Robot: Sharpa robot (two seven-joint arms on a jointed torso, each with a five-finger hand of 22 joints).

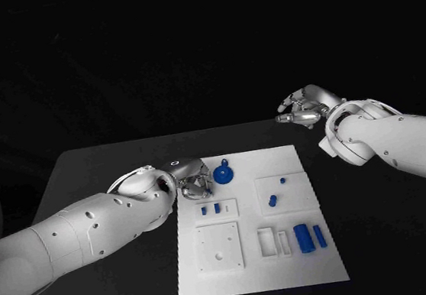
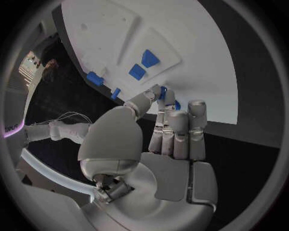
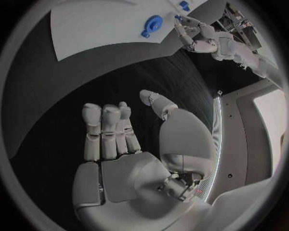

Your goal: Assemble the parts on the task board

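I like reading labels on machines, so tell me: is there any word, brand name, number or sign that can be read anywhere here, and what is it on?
None can be read.
Task board: plain white, no print that shows.
Blue parts: no marks to be seen.
Left hand and right hand: bare silver and white, no lettering visible.
Black table: no sign or label visible.
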